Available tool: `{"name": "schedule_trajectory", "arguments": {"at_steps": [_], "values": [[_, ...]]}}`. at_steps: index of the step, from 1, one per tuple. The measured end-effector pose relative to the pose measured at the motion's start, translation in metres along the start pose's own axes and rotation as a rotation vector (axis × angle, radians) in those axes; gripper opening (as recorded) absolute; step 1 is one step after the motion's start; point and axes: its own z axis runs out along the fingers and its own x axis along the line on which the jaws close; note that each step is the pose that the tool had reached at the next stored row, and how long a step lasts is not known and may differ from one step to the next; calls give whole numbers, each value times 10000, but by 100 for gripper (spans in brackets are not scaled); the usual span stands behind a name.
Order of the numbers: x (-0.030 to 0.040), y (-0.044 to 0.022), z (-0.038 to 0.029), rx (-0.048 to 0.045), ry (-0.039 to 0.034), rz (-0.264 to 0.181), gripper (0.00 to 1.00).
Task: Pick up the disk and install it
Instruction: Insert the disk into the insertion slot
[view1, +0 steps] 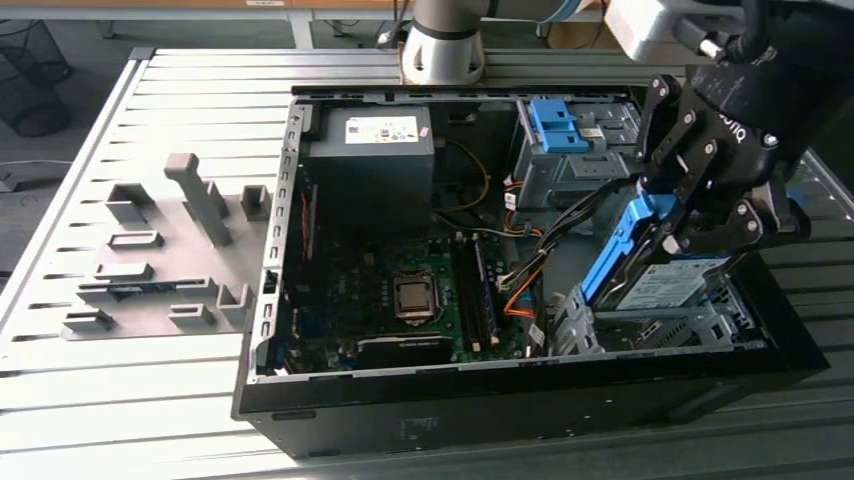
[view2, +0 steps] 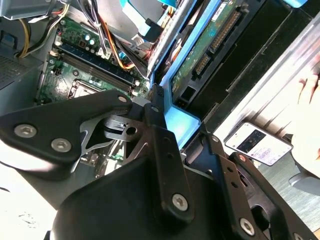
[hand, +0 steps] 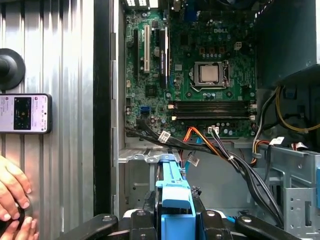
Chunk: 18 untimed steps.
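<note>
Claw (view1: 718, 232) clamps disk (view1: 663, 285) edge-up; long axis steep.

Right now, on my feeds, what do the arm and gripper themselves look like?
The arm shows a silver-grey cylindrical joint with a darker band. The gripper is matte black, built of flat linkage bars pinned with silver screw heads, seen close up in the second wrist view, with small white lettering on its body. A pale grey box sits above it, with black cables beside.
</note>
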Motion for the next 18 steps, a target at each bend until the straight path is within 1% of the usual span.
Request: {"name": "schedule_trajectory", "arguments": {"at_steps": [18], "values": [[-8,-13,323,0,1,-1,36]]}}
